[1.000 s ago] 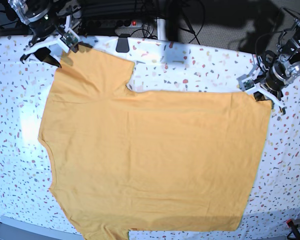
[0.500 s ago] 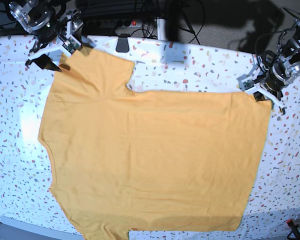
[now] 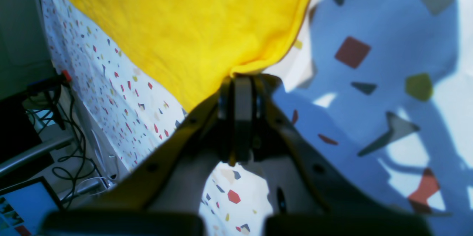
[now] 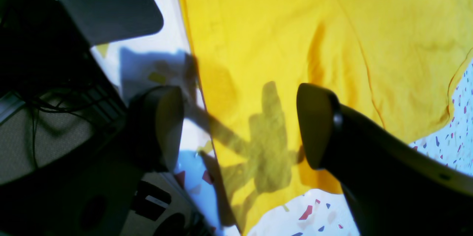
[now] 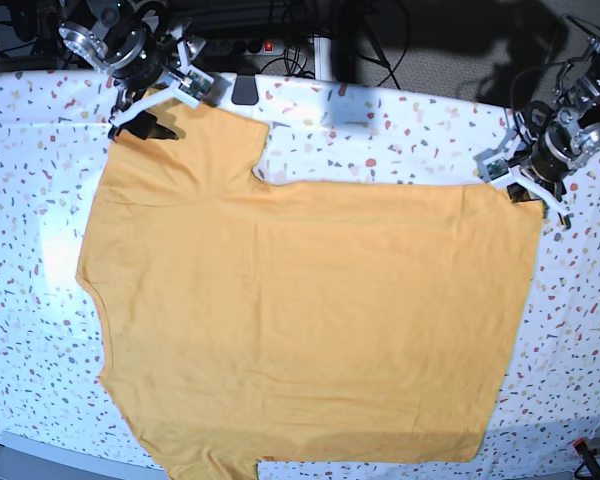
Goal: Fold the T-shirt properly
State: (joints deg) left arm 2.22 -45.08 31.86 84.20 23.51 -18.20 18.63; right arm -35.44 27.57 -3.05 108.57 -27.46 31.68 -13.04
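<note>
Orange-yellow cotton T-shirt (image 5: 300, 320) lies flat; left gripper (image 3: 238, 81) pinches its hem corner, right gripper (image 4: 240, 125) spread wide above its sleeve.

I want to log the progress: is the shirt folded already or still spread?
Spread. The shirt lies flat in one layer on the table, a sleeve out, no fold showing.

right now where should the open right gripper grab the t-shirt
Probably the sleeve's end hem. The right gripper hangs open above the T-shirt there, one finger past the edge. Come straight down and pinch that edge; the cloth lies flat, so only borders offer a hold. The left gripper already pinches the hem corner.
</note>
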